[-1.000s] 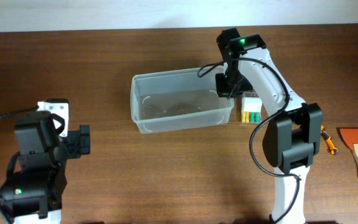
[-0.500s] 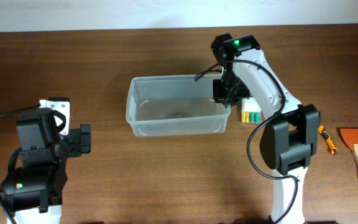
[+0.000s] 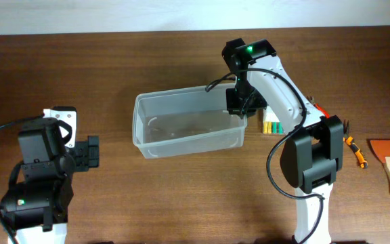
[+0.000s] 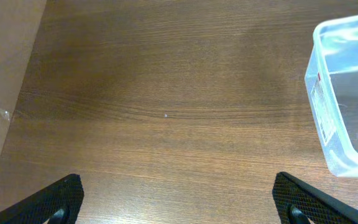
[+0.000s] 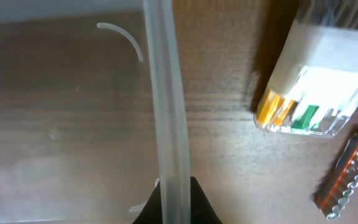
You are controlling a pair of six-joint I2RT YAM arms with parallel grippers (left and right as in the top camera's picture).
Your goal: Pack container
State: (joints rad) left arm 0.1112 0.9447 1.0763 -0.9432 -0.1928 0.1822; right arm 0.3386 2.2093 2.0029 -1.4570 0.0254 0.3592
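Gripping the container (image 3: 181, 129) by its right-end rim, mid-table.
The left gripper (image 4: 179, 205) sits at the table's left, fingers spread on nothing (parked clear, I judge). The empty container lies slightly skewed at centre. The right gripper (image 5: 174, 200) pinches its thin wall, probably to reposition it for loading the bit case (image 3: 270, 125) and scraper (image 3: 388, 159) lying rightward.

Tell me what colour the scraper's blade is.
The scraper's blade is orange-red, clearest in the overhead view.
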